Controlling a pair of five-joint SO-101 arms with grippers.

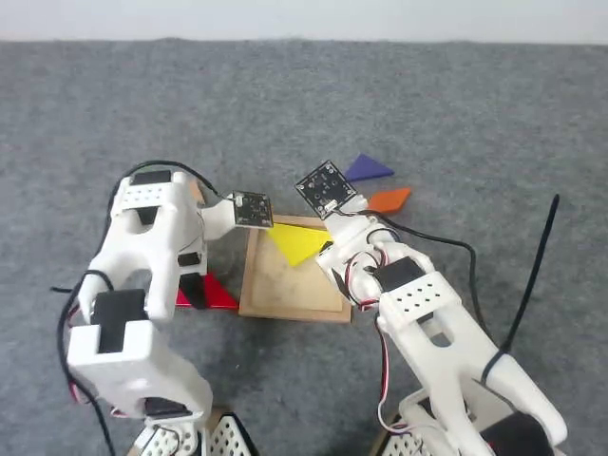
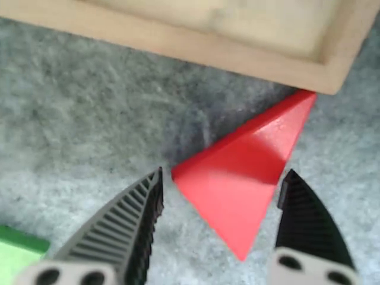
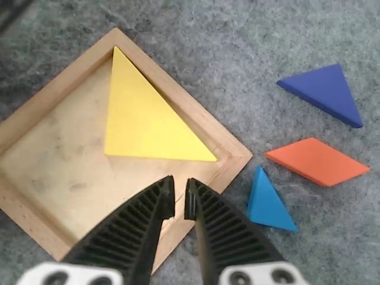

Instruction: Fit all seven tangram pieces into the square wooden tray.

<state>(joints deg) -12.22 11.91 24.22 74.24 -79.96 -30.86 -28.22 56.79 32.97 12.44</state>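
While the red wooden triangle [image 2: 243,184] is straddled by wide left gripper [image 2: 224,179] jaws, squared closure is advised | right gripper [image 3: 179,189]: narrow, empty.

High camera looks steeply down over the grey worktop [image 1: 475,114], arm bases nearest it. Left wrist camera sits very low, peering past the left claw [image 2: 224,177] at the tray [image 2: 178,47] rim. Right wrist camera sits higher, facing down into that same tray.
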